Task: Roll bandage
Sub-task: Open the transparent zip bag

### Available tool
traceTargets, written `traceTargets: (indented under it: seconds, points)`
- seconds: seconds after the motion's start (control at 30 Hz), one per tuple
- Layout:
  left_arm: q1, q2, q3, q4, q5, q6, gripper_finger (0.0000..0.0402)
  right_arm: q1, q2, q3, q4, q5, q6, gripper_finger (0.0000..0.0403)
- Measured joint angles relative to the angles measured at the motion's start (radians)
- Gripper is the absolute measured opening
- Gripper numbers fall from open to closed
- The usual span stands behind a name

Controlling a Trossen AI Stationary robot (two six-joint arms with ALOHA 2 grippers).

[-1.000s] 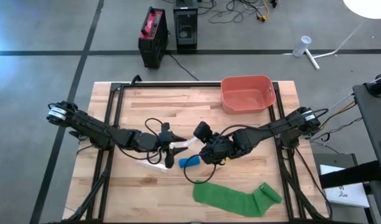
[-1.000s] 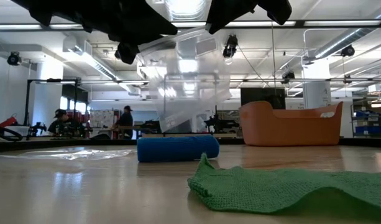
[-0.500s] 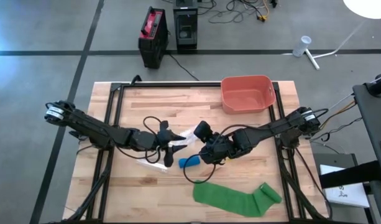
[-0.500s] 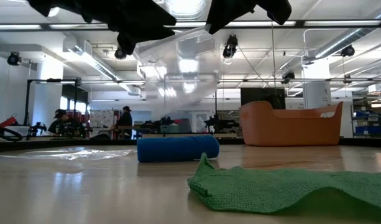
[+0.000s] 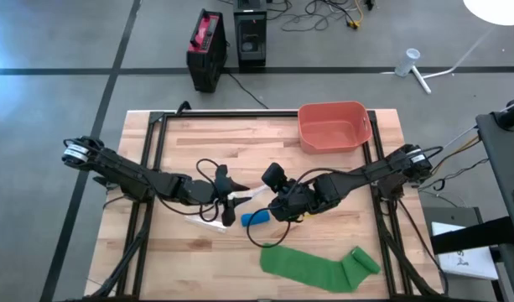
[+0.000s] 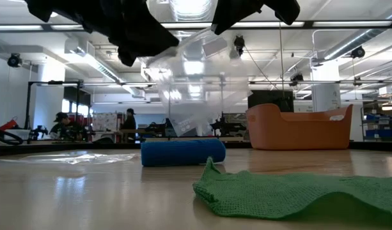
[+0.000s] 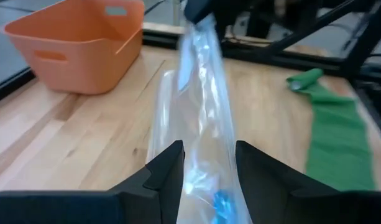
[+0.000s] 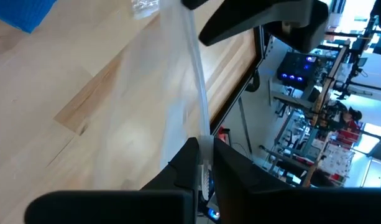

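Both claws mid-frame in high view, only right one holding clear bag (image 6: 196,76) above tabletop (image 5: 189,143). Right claw (image 8: 202,163) clamped on bag edge. Left claw (image 7: 207,163) straddles bag, not gripping. Blue roll (image 5: 255,219) lies below claws; green bandage (image 5: 319,268) lower right, unrolled. Orange bin (image 5: 334,126) upper right.

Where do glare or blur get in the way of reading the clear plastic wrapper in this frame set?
Low view: ceiling lights shine through the plastic wrapper, washing out its edges; the arms overhead are dark silhouettes. Left wrist view: the wrapper is soft with blur, the green bandage behind also unsharp. Right wrist view: the wrapper nearly vanishes against the table. High view: even light, blue roll clear.
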Motion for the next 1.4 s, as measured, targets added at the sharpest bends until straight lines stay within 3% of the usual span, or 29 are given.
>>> traceTargets:
  seconds: [0.3,0.6,0.77,0.83,0.93,1.1,1.2,1.33,1.4]
  points:
    - [0.0,0.01,-0.001,-0.024,-0.127,0.006,0.0121,0.0,0.0,0.0,0.002,-0.005,0.0,0.0032]
    - [0.0,0.007,-0.001,-0.014,-0.189,0.054,0.0116,0.0,0.0,0.0,0.004,-0.064,0.046,0.0031]
    - [0.0,0.014,0.001,-0.015,-0.175,0.13,0.0116,0.0,0.0,0.0,0.038,-0.158,0.101,0.0033]
    - [0.001,0.026,0.001,-0.008,-0.122,0.149,0.0116,0.0,0.0,0.0,0.072,-0.188,0.113,0.0029]
    - [0.0,0.054,0.006,0.006,-0.045,0.166,0.0116,0.0,0.0,0.0,0.127,-0.19,0.132,0.0026]
    - [0.0,0.108,0.024,0.069,-0.032,0.174,0.0114,-0.002,0.0,0.0,0.161,-0.22,0.144,0.0035]
    - [0.0,0.14,0.049,0.077,-0.027,0.184,0.009,-0.004,0.0,0.0,0.159,-0.234,0.184,0.0041]
    - [-0.001,0.163,0.082,0.047,-0.024,0.184,0.0018,-0.004,0.0,0.0,0.154,-0.233,0.232,0.0041]
    - [-0.001,0.158,0.099,-0.003,-0.043,0.176,0.0009,-0.004,0.0,0.0,0.154,-0.233,0.257,0.004]
